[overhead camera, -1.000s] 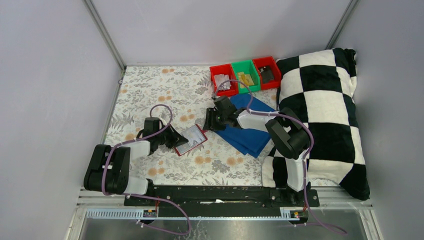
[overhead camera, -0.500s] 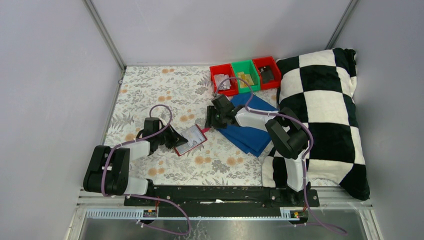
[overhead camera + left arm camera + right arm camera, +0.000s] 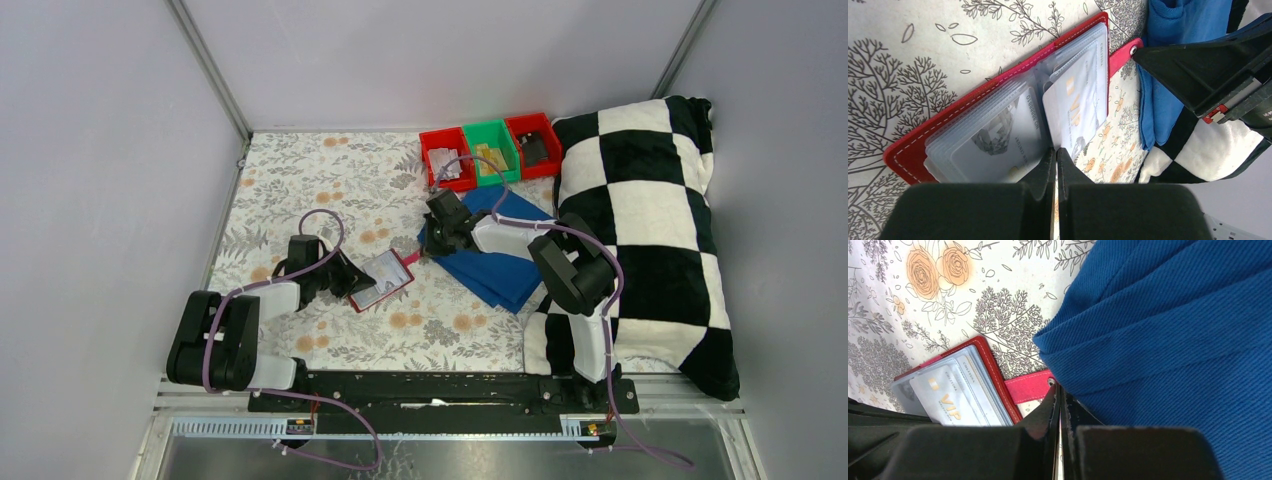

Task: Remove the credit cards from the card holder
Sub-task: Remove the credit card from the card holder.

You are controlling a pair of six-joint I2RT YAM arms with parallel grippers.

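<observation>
the red folding card holder (image 3: 913, 150) lies open on the floral bench (image 3: 898, 60), left jaws together at its edge, right jaws together at its red strap (image 3: 1025, 386).

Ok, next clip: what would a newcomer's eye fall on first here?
The black-and-white checkered pillow filling the right side, then the open red card holder mid-table, cards showing in its clear sleeves. The right gripper has its jaws shut at the tip of the strap tab.

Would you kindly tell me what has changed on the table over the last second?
The right gripper closed its jaws on the strap tab. Nothing was visibly released. The left gripper and the open card holder stayed put.
</observation>
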